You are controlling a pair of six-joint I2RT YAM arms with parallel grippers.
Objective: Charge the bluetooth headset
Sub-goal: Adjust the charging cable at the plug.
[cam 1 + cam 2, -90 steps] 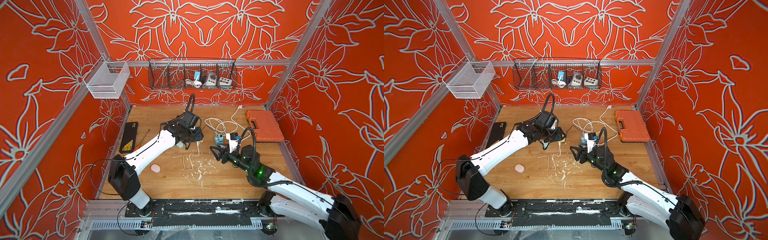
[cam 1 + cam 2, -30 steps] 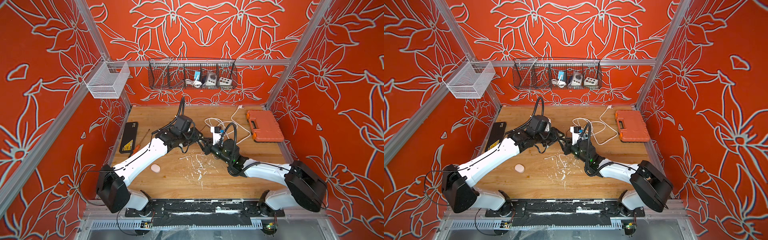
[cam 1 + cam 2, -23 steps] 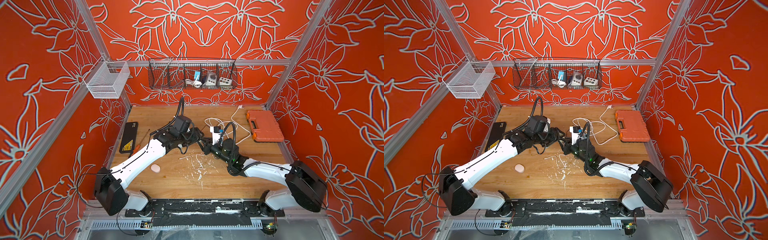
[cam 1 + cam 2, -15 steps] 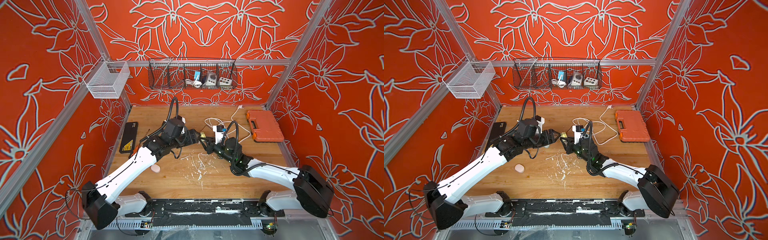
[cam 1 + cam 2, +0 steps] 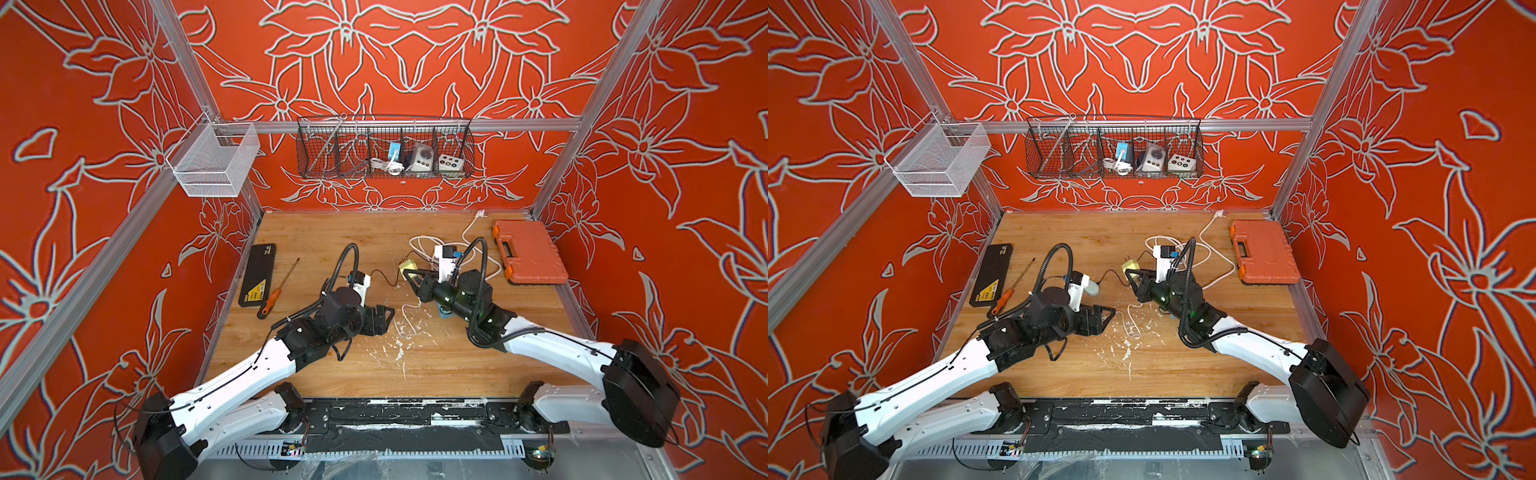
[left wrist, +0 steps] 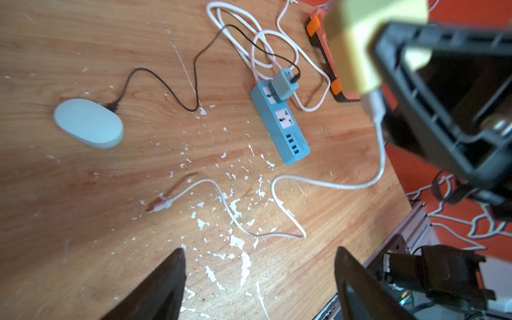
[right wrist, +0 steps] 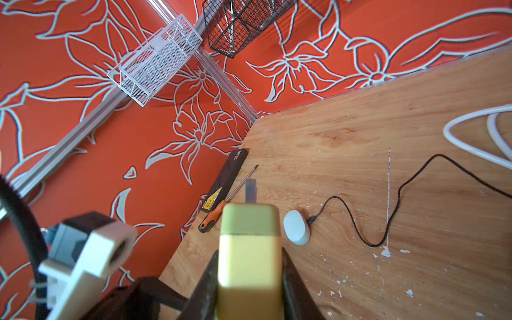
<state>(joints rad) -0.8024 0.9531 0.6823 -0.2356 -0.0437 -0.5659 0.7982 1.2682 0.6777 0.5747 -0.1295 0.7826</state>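
Observation:
The bluetooth headset case (image 6: 88,123), a white oval, lies on the wooden table (image 5: 415,365) and also shows at the case (image 7: 297,227) and the case (image 5: 1093,288). A black cable (image 6: 171,91) is plugged into it and runs to a grey adapter (image 6: 284,84) in the blue power strip (image 6: 288,130). My right gripper (image 7: 249,266) is shut on a yellow charger block (image 7: 249,249), held above the table in both top views (image 5: 408,265) (image 5: 1130,265). Its white cable (image 6: 327,184) hangs down, and the cable's loose plug (image 6: 162,205) rests on the wood. My left gripper (image 6: 259,250) is open and holds nothing, left of the block (image 5: 386,316).
An orange tool case (image 5: 530,253) lies at the back right. A black box (image 5: 258,274) and a screwdriver (image 5: 278,289) lie by the left wall. A wire basket (image 5: 384,149) and a white mesh basket (image 5: 214,160) hang on the walls. White flecks dot the table.
My left gripper has opened and drawn back toward the front left, away from the yellow block. The block stays in my right gripper, which has barely moved.

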